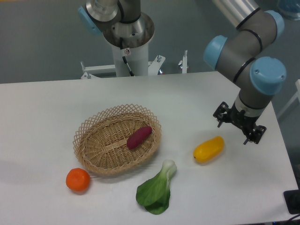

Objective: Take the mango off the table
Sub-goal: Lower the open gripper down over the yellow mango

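A wicker basket (117, 139) is sitting on the table (56, 108), holding a purple sweet potato (139, 137) that is lying tilted in its right half. An orange (78, 179) is resting just off the basket's rim at 7 o'clock, and a leafy green (156, 189) is lying at its 5 o'clock. The gripper (237, 128) is hovering with its fingers spread apart, holding nothing and touching nothing. The mango (209, 149) is lying on the table near the gripper, at its 7 o'clock.
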You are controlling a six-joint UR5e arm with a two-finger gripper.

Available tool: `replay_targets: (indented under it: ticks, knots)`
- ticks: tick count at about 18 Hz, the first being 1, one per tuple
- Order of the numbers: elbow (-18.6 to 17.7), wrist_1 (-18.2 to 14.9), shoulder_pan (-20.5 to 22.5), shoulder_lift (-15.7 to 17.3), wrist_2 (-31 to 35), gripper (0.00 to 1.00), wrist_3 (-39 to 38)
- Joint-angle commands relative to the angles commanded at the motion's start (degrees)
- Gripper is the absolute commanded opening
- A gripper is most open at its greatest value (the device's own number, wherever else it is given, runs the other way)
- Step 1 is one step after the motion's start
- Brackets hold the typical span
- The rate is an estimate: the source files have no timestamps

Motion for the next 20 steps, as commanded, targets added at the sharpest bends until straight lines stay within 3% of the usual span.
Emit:
replay_targets:
  ticks: [6,12,20]
  knots:
    - [-2.4,5.3,-1.2,-0.9,0.0,1.00,0.7]
    - [-8.6,13.7,-1.6,-0.9,0.7,1.00,1.0]
    - [-8.6,15.6,-2.7,-1.9,0.5,1.00,1.1]
